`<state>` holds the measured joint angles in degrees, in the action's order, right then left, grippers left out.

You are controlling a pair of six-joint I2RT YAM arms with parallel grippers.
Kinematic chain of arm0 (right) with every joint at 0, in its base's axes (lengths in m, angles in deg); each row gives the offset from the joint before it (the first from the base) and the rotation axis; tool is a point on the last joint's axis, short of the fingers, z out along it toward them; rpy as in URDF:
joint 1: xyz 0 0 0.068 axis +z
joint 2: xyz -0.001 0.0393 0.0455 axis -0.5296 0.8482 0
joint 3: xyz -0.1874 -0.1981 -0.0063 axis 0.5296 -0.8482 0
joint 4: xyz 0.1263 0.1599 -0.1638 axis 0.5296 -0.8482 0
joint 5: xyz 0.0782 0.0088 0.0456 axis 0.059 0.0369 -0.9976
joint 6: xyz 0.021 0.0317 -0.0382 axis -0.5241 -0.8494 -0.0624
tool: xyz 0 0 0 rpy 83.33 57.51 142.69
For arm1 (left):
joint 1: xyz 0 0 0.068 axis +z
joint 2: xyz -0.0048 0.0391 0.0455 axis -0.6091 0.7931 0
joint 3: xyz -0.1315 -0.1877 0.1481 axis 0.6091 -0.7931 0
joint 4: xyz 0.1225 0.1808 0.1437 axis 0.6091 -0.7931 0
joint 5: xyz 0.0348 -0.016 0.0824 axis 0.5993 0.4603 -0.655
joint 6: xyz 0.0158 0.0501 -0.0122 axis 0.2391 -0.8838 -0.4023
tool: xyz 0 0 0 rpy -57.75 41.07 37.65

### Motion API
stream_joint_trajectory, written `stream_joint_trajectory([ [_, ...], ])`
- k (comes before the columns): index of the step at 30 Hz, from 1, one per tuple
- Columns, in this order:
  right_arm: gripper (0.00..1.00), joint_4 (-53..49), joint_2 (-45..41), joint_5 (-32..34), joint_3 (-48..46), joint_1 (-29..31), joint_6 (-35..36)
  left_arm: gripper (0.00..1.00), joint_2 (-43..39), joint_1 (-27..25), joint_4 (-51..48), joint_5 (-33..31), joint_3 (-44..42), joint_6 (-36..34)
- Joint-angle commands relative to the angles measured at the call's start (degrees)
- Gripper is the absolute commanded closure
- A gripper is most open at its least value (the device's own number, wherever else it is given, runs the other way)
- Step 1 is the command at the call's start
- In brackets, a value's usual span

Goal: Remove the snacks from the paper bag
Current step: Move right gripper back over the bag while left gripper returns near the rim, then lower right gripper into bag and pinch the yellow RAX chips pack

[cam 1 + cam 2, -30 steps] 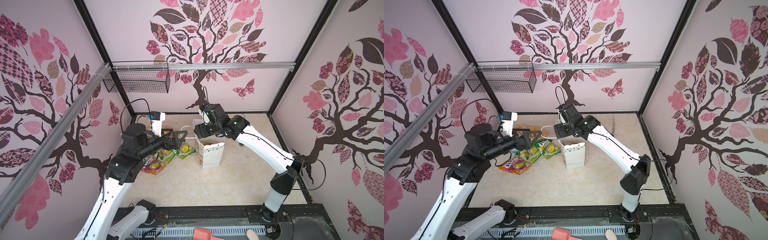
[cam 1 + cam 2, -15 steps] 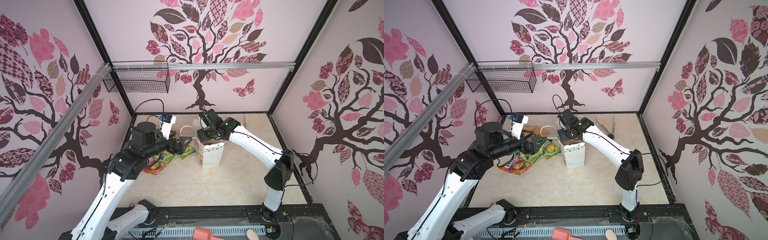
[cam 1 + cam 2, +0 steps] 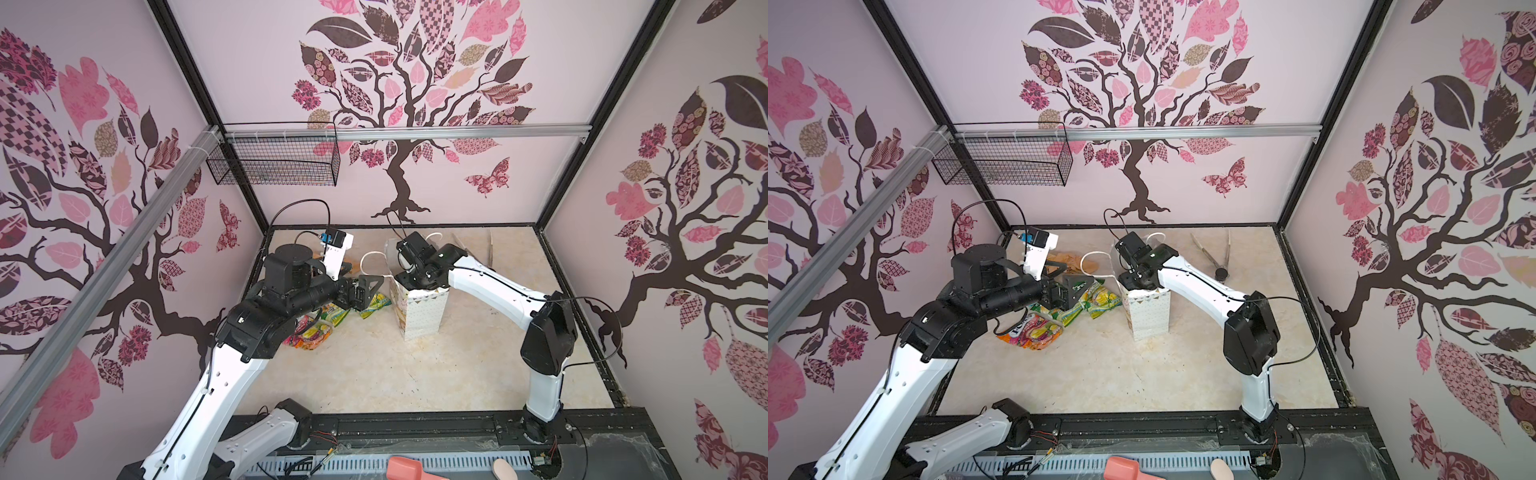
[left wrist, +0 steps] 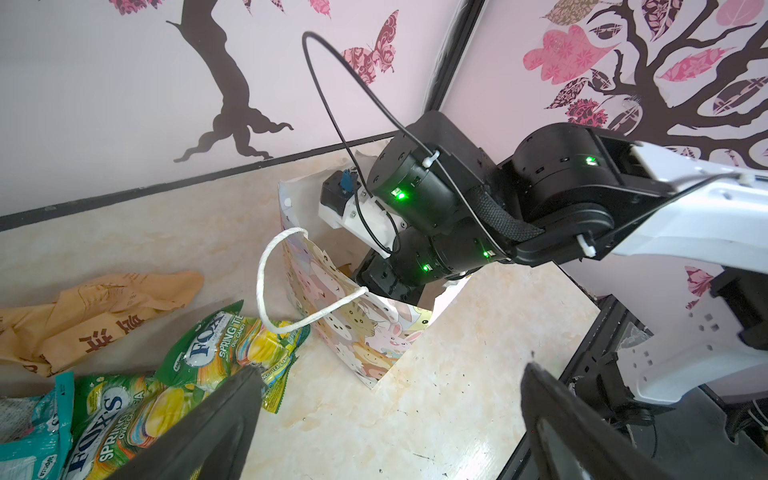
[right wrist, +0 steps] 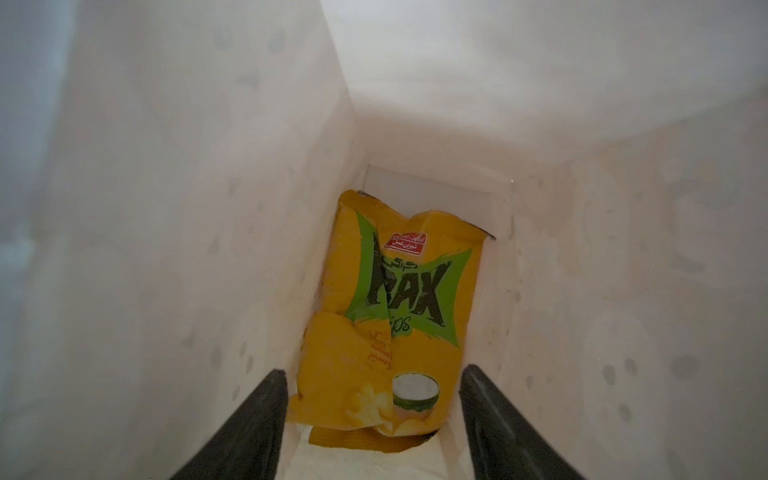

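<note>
The white paper bag (image 3: 422,316) (image 3: 1149,313) stands upright at mid-floor, its cartoon-printed side and rope handle facing the left wrist view (image 4: 357,332). My right gripper (image 5: 374,372) reaches down inside it, hidden below the rim in both top views. Its jaws stand open on either side of the near end of a yellow-and-green snack packet (image 5: 395,299) lying on the bag's bottom. My left gripper (image 3: 368,291) (image 4: 390,372) is open and empty, just left of the bag. Below it lie green-yellow snacks (image 4: 216,353) (image 3: 1100,299), a tan-orange one (image 4: 99,307) and a teal one (image 4: 33,415).
A yellow-orange packet (image 3: 1034,332) lies under my left arm. Tongs with a dark round end lie at the back right. A black wire basket (image 3: 274,162) hangs on the back wall. The bag walls (image 5: 187,249) close in tightly around my right fingers.
My left gripper has turned a little, nearly in place, staying open. My right wrist has dropped lower into the bag's mouth.
</note>
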<state>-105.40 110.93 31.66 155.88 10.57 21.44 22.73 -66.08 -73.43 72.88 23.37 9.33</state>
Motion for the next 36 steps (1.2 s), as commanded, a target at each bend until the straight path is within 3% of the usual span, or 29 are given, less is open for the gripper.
stream_joint_trajectory([
  [1, 0.27, 0.3, 2.9, -0.3, -0.5, -0.3, 0.3, 0.01, -0.2, -0.3, 1.3, -0.3, 2.0, -0.7],
  [17, 0.12, 0.8, 10.5, 1.9, -2.3, -0.7, -1.1, 0.01, -0.4, -0.3, 1.1, -1.2, 1.3, -1.1],
  [31, 0.12, 5.5, 14.2, -2.9, -9.9, -1.2, -3.1, 0.02, -0.2, -0.3, 1.5, -1.5, 0.6, -0.8],
  [36, 0.18, 7.1, 15.2, -5.0, -11.9, -1.4, -3.6, 0.02, -0.2, -0.4, 1.7, -1.4, 0.7, -0.6],
])
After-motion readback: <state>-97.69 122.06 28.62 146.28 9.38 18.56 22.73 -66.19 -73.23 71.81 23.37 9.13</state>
